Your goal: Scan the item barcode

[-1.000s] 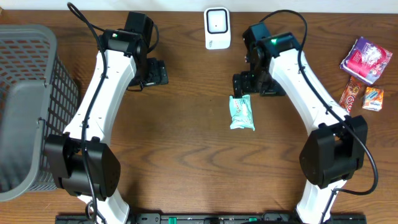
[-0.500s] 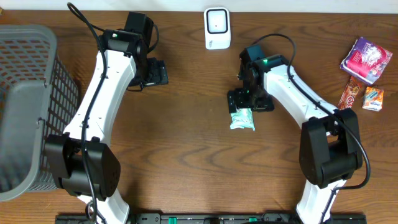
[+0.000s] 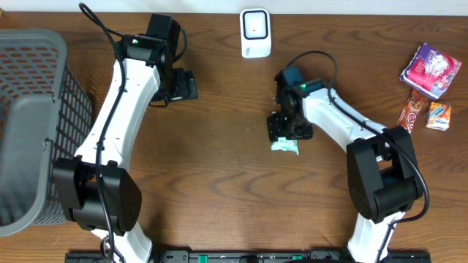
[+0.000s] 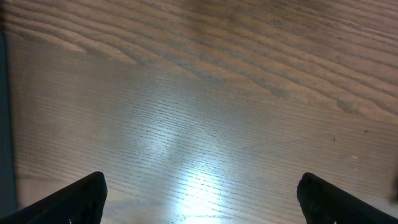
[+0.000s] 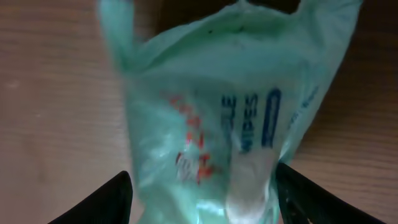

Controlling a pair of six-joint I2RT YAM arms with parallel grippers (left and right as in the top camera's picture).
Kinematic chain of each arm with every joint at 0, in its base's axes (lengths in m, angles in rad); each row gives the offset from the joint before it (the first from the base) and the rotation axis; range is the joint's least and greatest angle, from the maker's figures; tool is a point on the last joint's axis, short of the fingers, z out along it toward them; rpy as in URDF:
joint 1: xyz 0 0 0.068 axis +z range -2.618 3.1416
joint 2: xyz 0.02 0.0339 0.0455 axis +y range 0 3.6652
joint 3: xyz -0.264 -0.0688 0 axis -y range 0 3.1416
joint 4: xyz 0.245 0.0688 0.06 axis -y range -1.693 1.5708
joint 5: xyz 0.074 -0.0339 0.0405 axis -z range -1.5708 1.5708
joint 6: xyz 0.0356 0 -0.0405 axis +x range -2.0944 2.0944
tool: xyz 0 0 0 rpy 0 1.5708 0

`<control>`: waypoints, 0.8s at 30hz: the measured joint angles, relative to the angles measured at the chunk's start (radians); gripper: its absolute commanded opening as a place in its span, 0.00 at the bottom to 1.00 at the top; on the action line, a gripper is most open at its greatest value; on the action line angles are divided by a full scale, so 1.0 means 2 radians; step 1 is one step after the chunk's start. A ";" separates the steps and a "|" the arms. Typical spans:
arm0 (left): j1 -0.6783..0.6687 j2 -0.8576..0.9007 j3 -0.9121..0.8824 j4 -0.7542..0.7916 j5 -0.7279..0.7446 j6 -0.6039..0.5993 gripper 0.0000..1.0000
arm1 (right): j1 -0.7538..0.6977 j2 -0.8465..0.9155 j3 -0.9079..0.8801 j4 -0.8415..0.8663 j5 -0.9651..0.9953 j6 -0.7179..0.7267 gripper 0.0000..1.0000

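- Spanning the whole overhead view, the wooden table (image 3: 219, 190) is carrying everything.
- The grey mesh basket (image 3: 73, 109) is sitting at the 9 o'clock edge, well apart from the action.
- The left claw (image 3: 183, 84) is hanging released over bare wood, fingers spread wide with nothing between them. It is well off at 10 o'clock of the item, so it is not the arm for this job.
- The right claw (image 3: 287, 128) is sitting right on top of the wipes packet (image 3: 287, 147), making it the nearer arm by far.
- The packet is lying mid-table, long axis running 12 to 6, with only its 6 o'clock end showing past the claw.
- In the right wrist view the mint packet is running between the fingers (image 5: 102, 199), which are flanking its long sides at 9 and 3. Cannot tell whether they are clamping it yet or just closing in.
- The white scanner (image 3: 255, 33) is standing at 11 o'clock of the packet, near the table's 12 o'clock edge. Judging from this, the coming move is a lift and carry that way.
- A purple pack (image 3: 430, 69), red bar (image 3: 413, 111) and orange pack (image 3: 439, 115) are waiting at 3 o'clock.
- Versus a second ago, the right claw has come down from just beyond the packet's 12 o'clock end and is now covering most of it. The packet, left arm and the rest are sitting where they were.
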State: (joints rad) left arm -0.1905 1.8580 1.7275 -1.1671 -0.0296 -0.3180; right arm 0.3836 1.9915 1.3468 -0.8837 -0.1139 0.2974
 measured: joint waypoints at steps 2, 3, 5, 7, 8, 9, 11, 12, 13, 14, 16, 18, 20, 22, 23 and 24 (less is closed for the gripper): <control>0.000 0.000 0.000 0.000 0.000 0.000 0.98 | 0.000 -0.001 -0.010 0.012 0.011 0.005 0.40; 0.000 0.000 0.000 0.000 0.000 0.000 0.98 | -0.001 -0.002 -0.017 0.022 0.016 0.008 0.35; 0.000 0.000 0.000 0.000 0.000 0.000 0.98 | -0.003 -0.006 -0.024 0.031 0.021 0.012 0.23; 0.000 0.000 0.000 0.000 0.000 0.000 0.98 | -0.003 -0.009 -0.027 0.035 0.024 0.015 0.09; 0.000 0.000 0.000 0.000 0.000 0.000 0.98 | -0.003 -0.010 -0.027 0.035 0.024 0.016 0.02; 0.000 0.000 0.000 0.000 0.000 0.000 0.98 | -0.003 -0.010 -0.027 0.035 0.024 0.017 0.01; 0.000 0.000 0.000 0.000 0.000 0.000 0.98 | -0.003 -0.011 -0.021 0.027 0.022 0.016 0.01; 0.000 0.000 0.000 0.000 0.000 0.000 0.98 | -0.003 -0.010 -0.017 0.023 0.021 0.016 0.01; 0.000 0.000 0.000 0.000 0.000 0.000 0.98 | -0.003 -0.008 -0.009 0.014 0.020 0.016 0.01; 0.000 0.000 0.000 0.000 0.000 0.000 0.98 | -0.003 -0.005 0.002 0.004 0.019 0.016 0.01; 0.000 0.000 0.000 0.000 0.000 0.000 0.98 | -0.003 -0.002 0.029 -0.006 0.018 0.016 0.01; 0.000 0.000 0.000 0.000 0.000 0.000 0.98 | -0.002 -0.001 0.066 -0.003 0.018 0.016 0.01; 0.000 0.000 0.000 0.000 0.000 0.000 0.98 | -0.002 -0.001 0.098 0.010 0.021 0.016 0.01; 0.000 0.000 0.000 0.000 0.000 0.000 0.98 | 0.001 -0.001 0.125 0.039 0.033 0.016 0.01; 0.000 0.000 0.000 0.000 0.000 0.000 0.98 | 0.002 -0.001 0.131 0.050 0.041 0.016 0.01; 0.000 0.000 0.000 0.000 0.000 0.000 0.98 | 0.005 -0.002 0.137 0.066 0.057 0.016 0.01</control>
State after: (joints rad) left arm -0.1905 1.8580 1.7275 -1.1667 -0.0296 -0.3180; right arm 0.3935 1.9884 1.6199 -0.7517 -0.0002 0.3290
